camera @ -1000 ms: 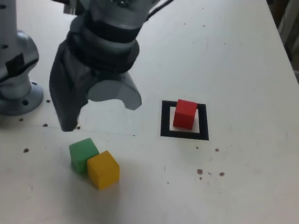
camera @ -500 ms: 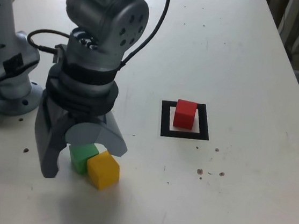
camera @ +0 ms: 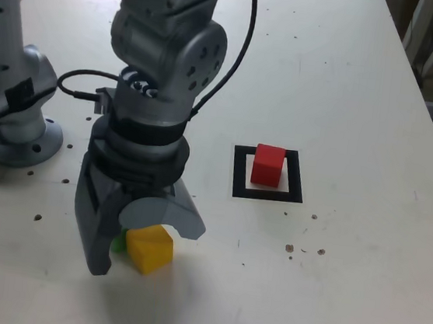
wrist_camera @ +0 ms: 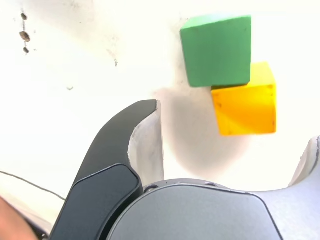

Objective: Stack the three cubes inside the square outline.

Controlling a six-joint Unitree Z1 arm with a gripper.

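Your pincer (camera: 141,243) hangs low over the bench (camera: 366,85) with its jaws spread as wide as they go and nothing between them yet. Right beneath it sit the yellow cube (camera: 149,248) and the green cube (wrist_camera: 216,49), touching one another, corner region against face. In the exterior view the green one is almost wholly hidden behind the dark jaw, so go by the wrist view for its pose. The red cube (camera: 268,165) already stands inside the square outline (camera: 238,172), well apart toward the exterior view's right.

Expect these blocks to be light, rigid and matte: they should take a firm pinch without crushing and are unlikely to slip, though a light cube will skid if a jaw nudges it first. Take the yellow one across two opposite flat faces, mid-height, not by its corners.

A cube has no long axis, so what matters is how its faces are turned. In the wrist view the yellow cube (wrist_camera: 245,100) looks only slightly turned against the jaws, and the green a little differently from it. I judge you should square the jaws to the yellow faces and keep the dark jaw clear of the green neighbour as you close.
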